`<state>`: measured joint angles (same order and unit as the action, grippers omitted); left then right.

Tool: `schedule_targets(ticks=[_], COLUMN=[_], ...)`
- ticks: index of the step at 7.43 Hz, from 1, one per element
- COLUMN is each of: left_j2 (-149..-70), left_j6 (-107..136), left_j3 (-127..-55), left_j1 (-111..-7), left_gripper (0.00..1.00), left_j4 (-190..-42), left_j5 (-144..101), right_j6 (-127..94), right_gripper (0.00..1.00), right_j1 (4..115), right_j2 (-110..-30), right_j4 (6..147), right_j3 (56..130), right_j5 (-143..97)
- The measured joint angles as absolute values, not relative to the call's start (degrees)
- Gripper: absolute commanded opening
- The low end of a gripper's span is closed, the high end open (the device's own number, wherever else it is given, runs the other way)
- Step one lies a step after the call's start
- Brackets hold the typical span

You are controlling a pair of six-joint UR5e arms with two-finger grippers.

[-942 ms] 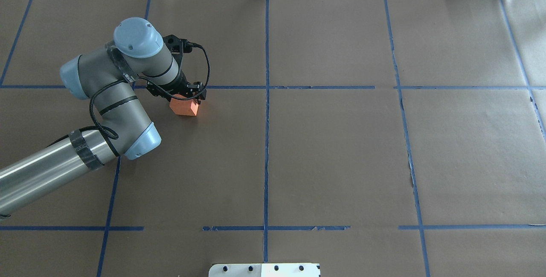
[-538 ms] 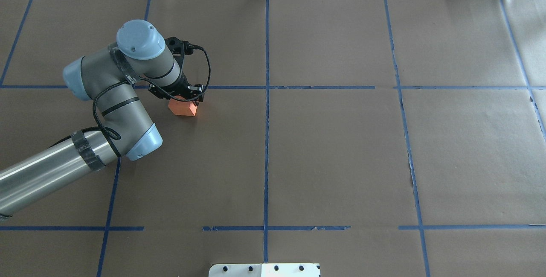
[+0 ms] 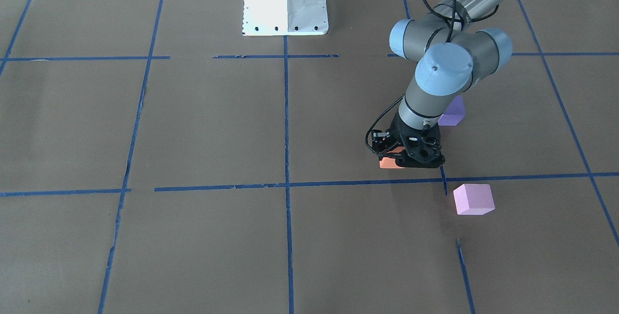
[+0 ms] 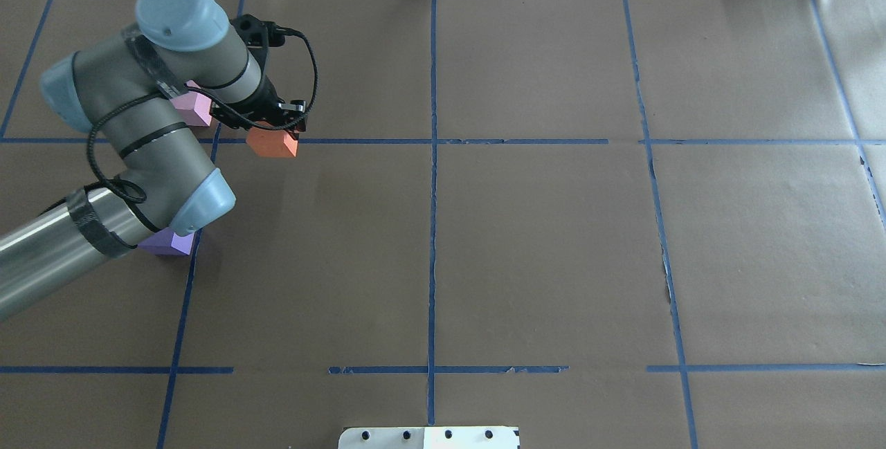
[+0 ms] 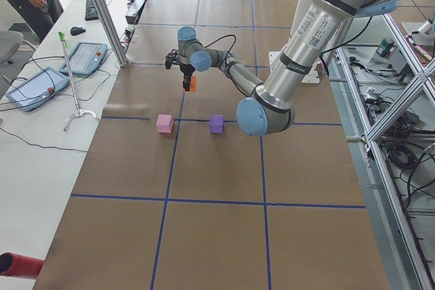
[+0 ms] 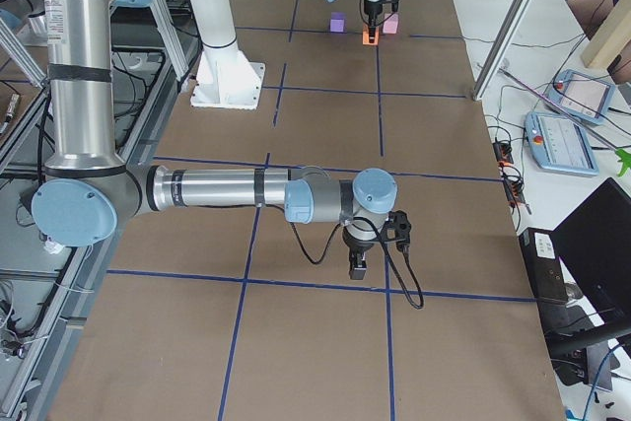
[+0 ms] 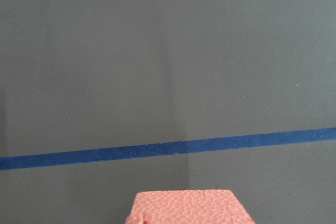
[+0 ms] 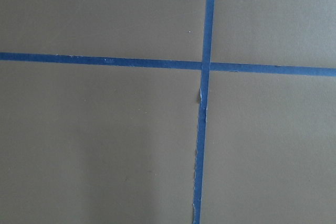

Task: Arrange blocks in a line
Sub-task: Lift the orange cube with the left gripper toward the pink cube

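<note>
While the left gripper points down over the left part of the table, its jaws are narrowed onto the orange block, which sits pinched between them and juts out just below the fingertips. From the left wrist view only the top edge of that block shows at the bottom of the frame, with a blue tape line crossing the brown paper beyond it. In the front-facing view the block peeks out beside the black gripper, on the robot's side of that tape line and close to it. Its underside hangs clear of the paper.

Left of the gripper and a little farther from the robot lies the pink block, on the far side of the tape line and apart from the orange one; from overhead it is partly hidden by the arm. Nearer the robot, also to the left, the purple block rests on the paper, half covered by the arm's elbow joint from overhead. The three blocks do not touch one another.

Well off to the right, the right gripper hangs low over the paper by a crossing of tape lines, far from every block; how wide its jaws stand cannot be told, and its wrist view shows only paper and tape.
</note>
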<state>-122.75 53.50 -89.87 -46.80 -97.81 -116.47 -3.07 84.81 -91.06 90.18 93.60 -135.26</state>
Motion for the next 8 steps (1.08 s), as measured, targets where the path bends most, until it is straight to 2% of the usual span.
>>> schedule_targets(ticks=[2, 5, 8], left_j2=[-117.58, -110.79, -109.13], left_j6=[48.75, 42.68, 42.54], left_j3=[-92.78, -92.67, -88.02], left_j1=[-51.61, -55.73, -55.62], left_gripper=[0.36, 0.37, 0.37], left_j4=[-96.72, -99.27, -104.96], left_j5=[-118.72, -123.18, -123.56], right_j6=[-3.08, -3.08, -3.08], right_gripper=[1.0, 1.0, 1.0], right_j1=[84.81, 84.82, 84.81], right_j2=[-91.05, -91.05, -91.05], right_j4=[90.18, 90.2, 90.21], right_j3=[93.6, 93.6, 93.6], right_j5=[-135.26, -135.26, -135.27])
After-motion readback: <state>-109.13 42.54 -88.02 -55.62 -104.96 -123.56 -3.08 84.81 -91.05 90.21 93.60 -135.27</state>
